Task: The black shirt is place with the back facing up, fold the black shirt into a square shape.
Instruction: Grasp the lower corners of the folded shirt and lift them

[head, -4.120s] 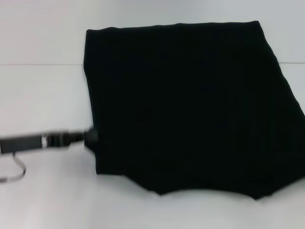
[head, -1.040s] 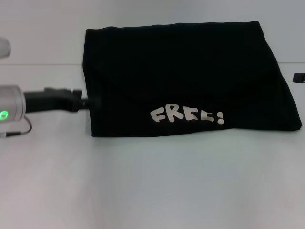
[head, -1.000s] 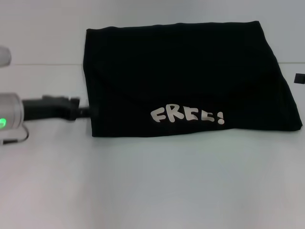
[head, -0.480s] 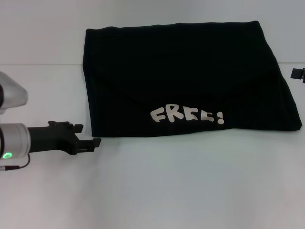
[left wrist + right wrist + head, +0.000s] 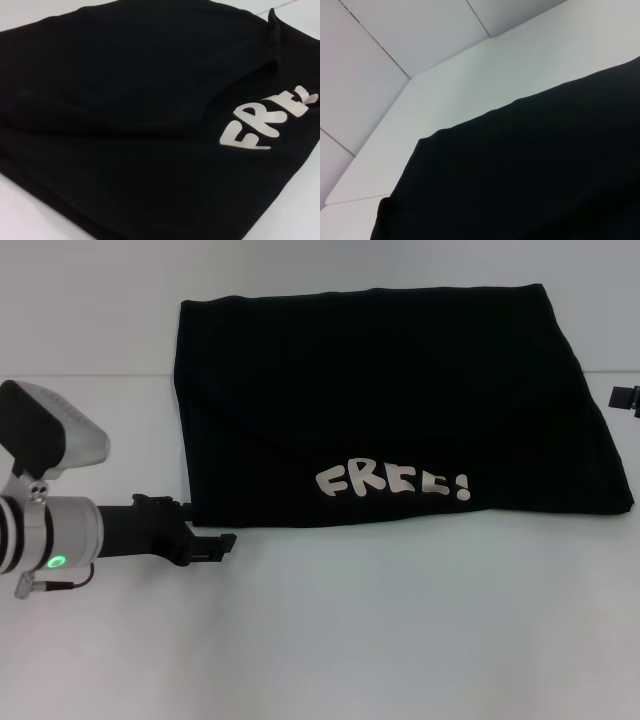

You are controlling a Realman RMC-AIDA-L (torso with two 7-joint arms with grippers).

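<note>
The black shirt (image 5: 380,390) lies folded into a wide rectangle on the white table (image 5: 400,640), with a white "FREE!" print (image 5: 392,482) on the upper layer near its front edge. My left gripper (image 5: 222,543) hovers just off the shirt's near-left corner, open and holding nothing. The left wrist view looks across the black shirt (image 5: 125,100) and part of the print (image 5: 270,125). Only the tip of my right gripper (image 5: 627,397) shows, at the shirt's far right side. In the right wrist view the black shirt (image 5: 545,175) fills the lower part.
White tabletop (image 5: 90,670) stretches in front of the shirt and to its left. A table edge or seam (image 5: 80,375) runs behind the left arm. Pale wall panels (image 5: 395,45) stand beyond the table.
The shirt's front part has been folded back, showing the print. My left gripper has let go of the left edge and moved toward me and rightward, to the near-left corner.
</note>
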